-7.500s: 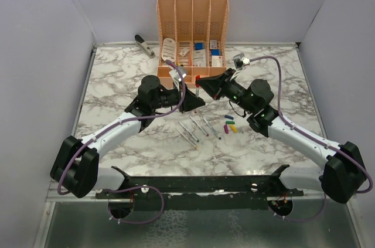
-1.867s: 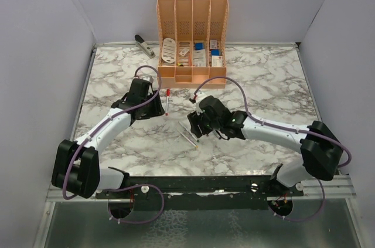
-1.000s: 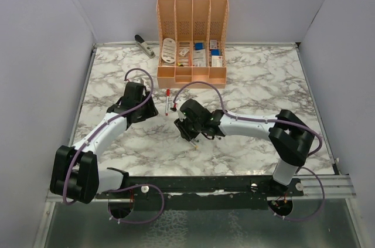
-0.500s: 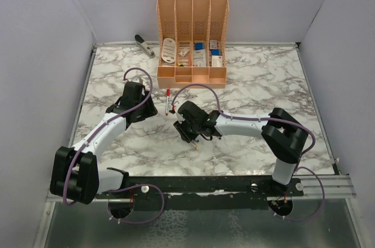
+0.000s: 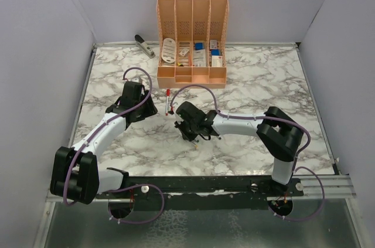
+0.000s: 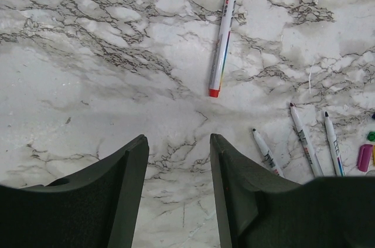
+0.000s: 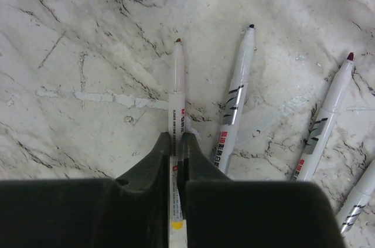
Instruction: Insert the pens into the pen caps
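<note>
My right gripper [image 7: 178,138] is shut on a white pen [image 7: 177,84] with an orange-brown tip, which lies on the marble table [image 5: 117,72] pointing away from the wrist. Beside it on the right lie three more uncapped pens [image 7: 237,92] [image 7: 327,119]. A pen with a red cap fitted [image 6: 224,34] lies ahead of my left gripper [image 6: 179,142], which is open and empty above bare marble. A purple pen cap [image 6: 364,157] and a green pen cap [image 6: 371,135] show at the right edge of the left wrist view. In the top view the right arm covers the caps.
An orange desk organizer [image 5: 192,43] with small items stands at the back centre. A black-and-silver stapler [image 5: 144,45] lies to its left. Grey walls close in the table on three sides.
My right gripper has come down onto the loose pens and its fingers have shut on the orange-tipped pen. The left arm has moved left and down.
</note>
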Controlling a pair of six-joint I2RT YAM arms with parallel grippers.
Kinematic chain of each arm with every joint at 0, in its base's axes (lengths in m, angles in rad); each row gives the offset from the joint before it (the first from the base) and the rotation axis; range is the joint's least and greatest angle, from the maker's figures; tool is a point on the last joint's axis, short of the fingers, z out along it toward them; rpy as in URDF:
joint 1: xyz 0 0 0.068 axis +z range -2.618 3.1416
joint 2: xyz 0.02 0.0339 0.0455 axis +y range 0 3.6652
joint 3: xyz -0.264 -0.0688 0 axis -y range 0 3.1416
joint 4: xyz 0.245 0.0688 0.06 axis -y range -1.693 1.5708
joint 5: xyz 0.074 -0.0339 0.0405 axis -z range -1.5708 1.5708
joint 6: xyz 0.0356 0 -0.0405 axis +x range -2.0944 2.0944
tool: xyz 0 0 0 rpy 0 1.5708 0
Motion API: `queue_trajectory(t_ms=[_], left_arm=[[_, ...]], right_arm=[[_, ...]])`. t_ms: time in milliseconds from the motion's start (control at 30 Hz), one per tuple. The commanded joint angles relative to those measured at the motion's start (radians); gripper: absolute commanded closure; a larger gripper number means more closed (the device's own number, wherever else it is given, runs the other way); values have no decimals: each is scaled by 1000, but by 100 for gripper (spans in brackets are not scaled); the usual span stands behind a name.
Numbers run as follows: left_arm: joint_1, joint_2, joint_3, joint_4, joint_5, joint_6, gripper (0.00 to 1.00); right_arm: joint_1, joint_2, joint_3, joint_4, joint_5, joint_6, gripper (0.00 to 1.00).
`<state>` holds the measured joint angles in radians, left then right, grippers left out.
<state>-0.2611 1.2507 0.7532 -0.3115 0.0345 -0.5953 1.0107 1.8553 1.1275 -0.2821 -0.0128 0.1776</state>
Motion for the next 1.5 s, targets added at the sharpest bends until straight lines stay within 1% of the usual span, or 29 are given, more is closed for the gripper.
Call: queue_trajectory(t_ms=[0, 100, 233, 333, 433, 500, 633, 700, 833, 900, 1033, 1200, 1333, 1467], left_arm=[[6, -13, -5, 28, 13, 5, 51], [7, -13, -1, 27, 13, 7, 51], [6, -20, 4, 24, 10, 16, 51], [7, -29, 6, 28, 13, 27, 51], [7, -44, 0, 69, 59, 55, 51], [6, -60, -13, 123, 118, 74, 51], [6, -86, -64, 295, 277, 86, 52], [4, -93, -101, 417, 399, 86, 52], [-8, -86, -173, 731, 679, 25, 52], [-37, -75, -167, 798, 742, 41, 52], [-102, -61, -122, 817, 773, 91, 50], [-170, -11, -74, 905, 814, 65, 49], [-210, 44, -32, 910, 814, 62, 49], [-226, 78, -12, 917, 799, 60, 49]], right_arm=[[7, 38, 25, -41, -8, -7, 99], [8, 21, 45, -42, -23, 0, 99], [8, -38, 93, -37, 8, 39, 99], [8, -77, 137, -37, 78, 60, 99], [-1, -116, 162, -34, 154, 83, 99], [-24, -156, 156, -13, 178, 115, 99], [-96, -281, 88, 77, 183, 198, 99], [-130, -344, 40, 133, 186, 224, 99], [-160, -453, -57, 257, 205, 264, 99], [-162, -492, -91, 299, 216, 288, 99], [-164, -557, -159, 397, 183, 340, 99], [-164, -596, -251, 521, 140, 362, 99], [-164, -608, -267, 540, 135, 362, 99], [-164, -616, -276, 554, 133, 366, 99]])
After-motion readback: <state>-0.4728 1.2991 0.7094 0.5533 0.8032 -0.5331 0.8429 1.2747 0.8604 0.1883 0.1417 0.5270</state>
